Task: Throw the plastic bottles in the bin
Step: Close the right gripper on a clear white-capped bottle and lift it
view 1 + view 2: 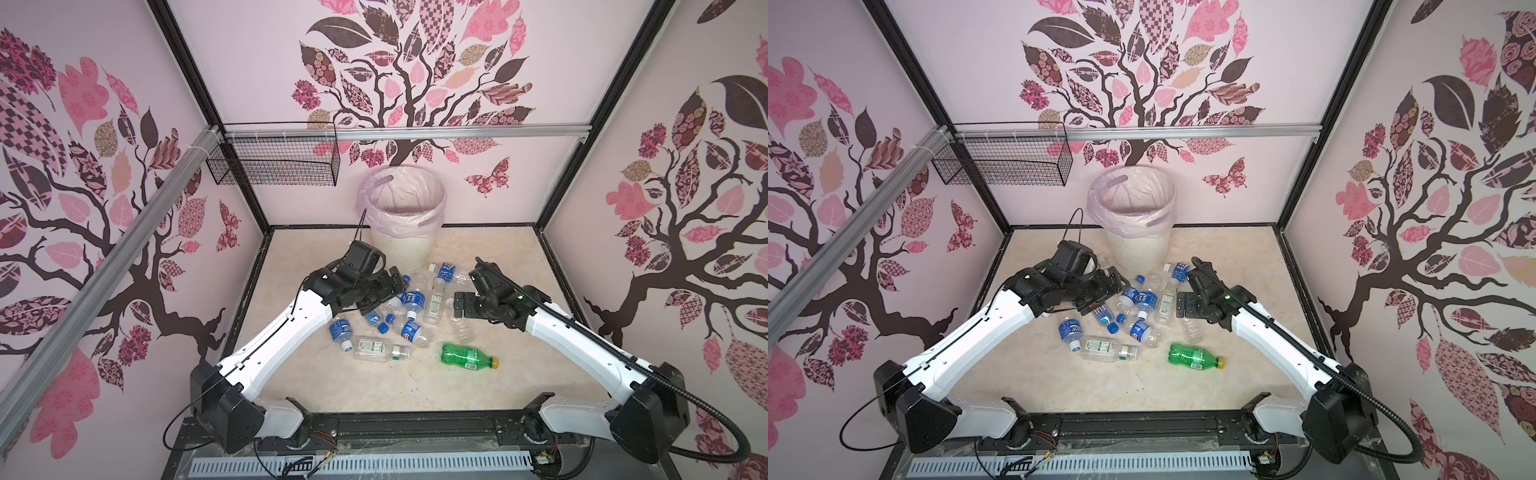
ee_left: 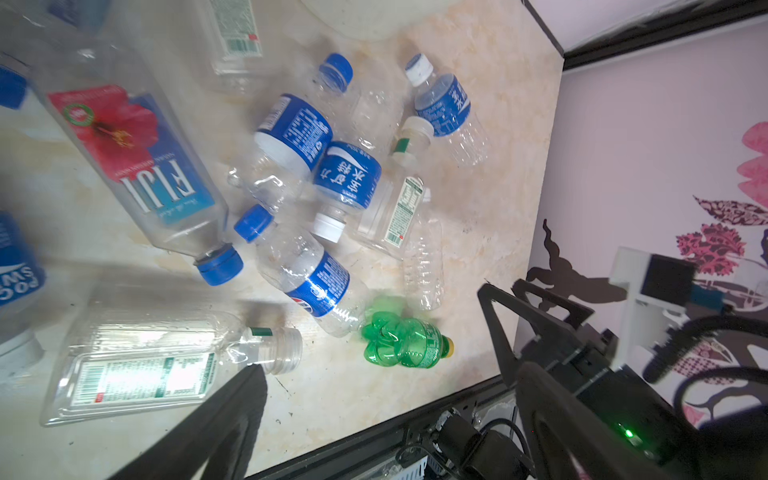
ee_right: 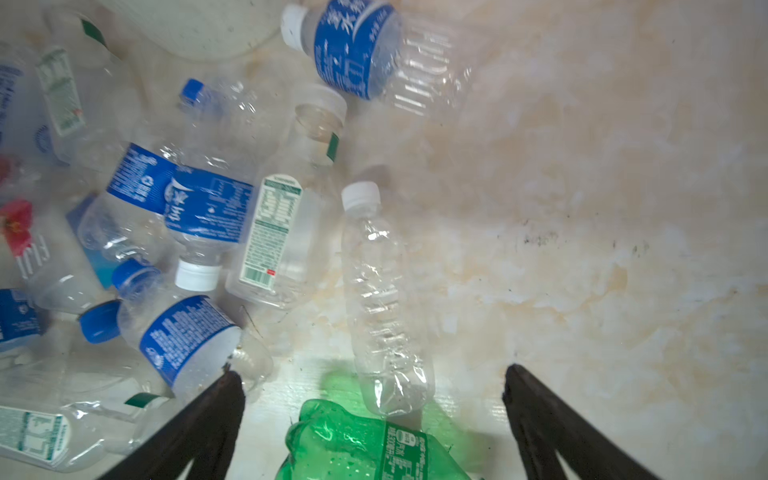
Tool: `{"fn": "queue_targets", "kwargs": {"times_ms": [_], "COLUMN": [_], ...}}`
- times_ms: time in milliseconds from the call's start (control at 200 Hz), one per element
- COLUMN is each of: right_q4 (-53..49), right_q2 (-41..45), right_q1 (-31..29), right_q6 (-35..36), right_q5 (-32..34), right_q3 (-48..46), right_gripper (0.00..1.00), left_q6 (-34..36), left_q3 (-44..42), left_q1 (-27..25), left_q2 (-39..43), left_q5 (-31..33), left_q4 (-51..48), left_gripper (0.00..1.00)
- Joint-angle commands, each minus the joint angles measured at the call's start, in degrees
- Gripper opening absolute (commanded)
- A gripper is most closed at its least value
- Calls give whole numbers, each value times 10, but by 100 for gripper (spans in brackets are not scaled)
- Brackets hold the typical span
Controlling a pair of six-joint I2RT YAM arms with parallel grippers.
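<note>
Several plastic bottles [image 1: 411, 299] lie in a loose pile mid-table, mostly clear with blue labels. A green bottle [image 1: 467, 355] with a yellow cap lies apart at the front right of the pile, also seen as the green bottle [image 1: 1196, 355]. The cream ribbed bin [image 1: 399, 249], lined with a pale pink bag, stands behind the pile. My left gripper [image 1: 388, 286] hovers open over the pile's left edge above a Fiji bottle [image 2: 137, 166]. My right gripper [image 1: 463, 289] stands open at the pile's right side, over a clear unlabelled bottle [image 3: 382, 299]. Neither holds anything.
A black wire basket [image 1: 274, 162] hangs on the back wall at the left, above table height. Patterned walls close in the marble-look table [image 1: 374, 395] on three sides. A black rail [image 1: 415, 419] carrying both arm bases runs along the front edge.
</note>
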State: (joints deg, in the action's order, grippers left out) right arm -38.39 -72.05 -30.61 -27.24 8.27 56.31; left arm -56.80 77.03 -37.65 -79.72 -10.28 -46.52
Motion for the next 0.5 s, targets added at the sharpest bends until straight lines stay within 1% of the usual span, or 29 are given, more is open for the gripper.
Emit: {"fn": "queue_targets", "kwargs": {"times_ms": [0, 100, 300, 490], "right_q4": [23, 38, 81, 83], "right_q2": [2, -21, -71, -136], "right_q1": [0, 10, 14, 14], "right_q6": [2, 3, 15, 21], "right_q5": [-35, -43, -48, -56], "right_q3": [-15, -40, -66, -63], "right_gripper": [100, 99, 97, 89], "left_q6": [-16, -25, -17, -10], "left_q3": [15, 21, 39, 45], "left_q1": [-24, -38, -41, -41], "left_q2": [-15, -25, -34, -34], "left_q5": [-2, -4, -8, -14], "left_q4": [26, 36, 31, 17], "left_gripper": [97, 97, 97, 97]}}
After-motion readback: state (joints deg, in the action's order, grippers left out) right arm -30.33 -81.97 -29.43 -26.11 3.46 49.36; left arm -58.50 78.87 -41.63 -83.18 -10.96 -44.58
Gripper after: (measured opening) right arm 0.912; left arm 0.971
